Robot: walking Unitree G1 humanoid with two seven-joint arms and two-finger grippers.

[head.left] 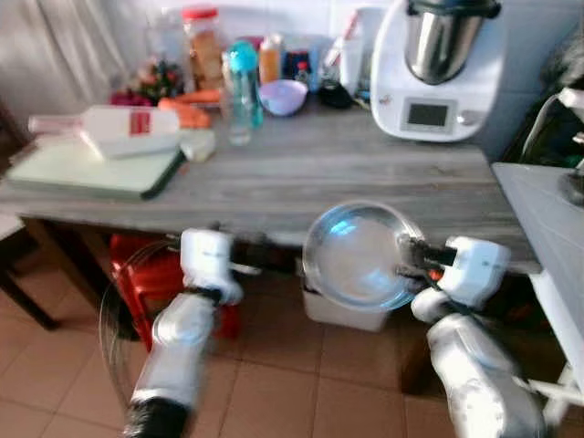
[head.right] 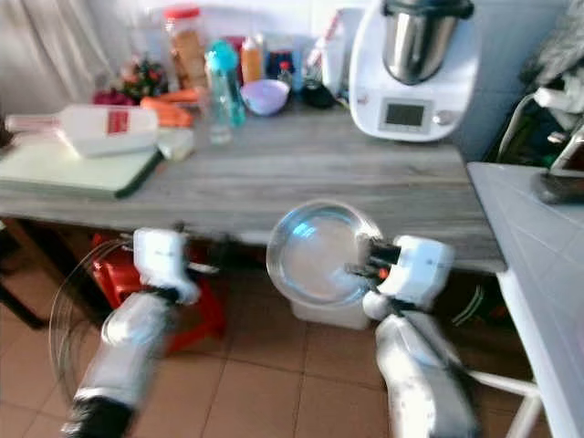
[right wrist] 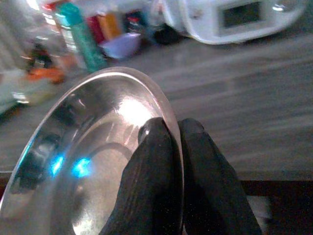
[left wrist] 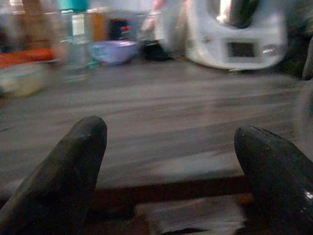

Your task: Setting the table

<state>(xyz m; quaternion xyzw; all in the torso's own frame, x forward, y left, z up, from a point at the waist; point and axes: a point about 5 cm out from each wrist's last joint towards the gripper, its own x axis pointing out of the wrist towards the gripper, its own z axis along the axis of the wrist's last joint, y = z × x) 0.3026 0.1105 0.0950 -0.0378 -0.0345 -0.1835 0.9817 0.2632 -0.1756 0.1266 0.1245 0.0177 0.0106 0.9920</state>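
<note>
Already the right claw [head.left: 412, 258] pinched the steel plate [head.left: 358, 255] by its rim at the counter's [head.left: 365, 173] front edge; it could slip. Left claw [left wrist: 171, 161] gaped empty.

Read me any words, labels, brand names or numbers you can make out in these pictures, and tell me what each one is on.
None can be read.
White bottle lying on the cutting board: red label, too blurred to read.
Kitchen machine: grey display, no figures legible.
Jar and bottles at the back of the table: labels too small and blurred.
Steel plate in the right gripper: no marking visible.
</note>
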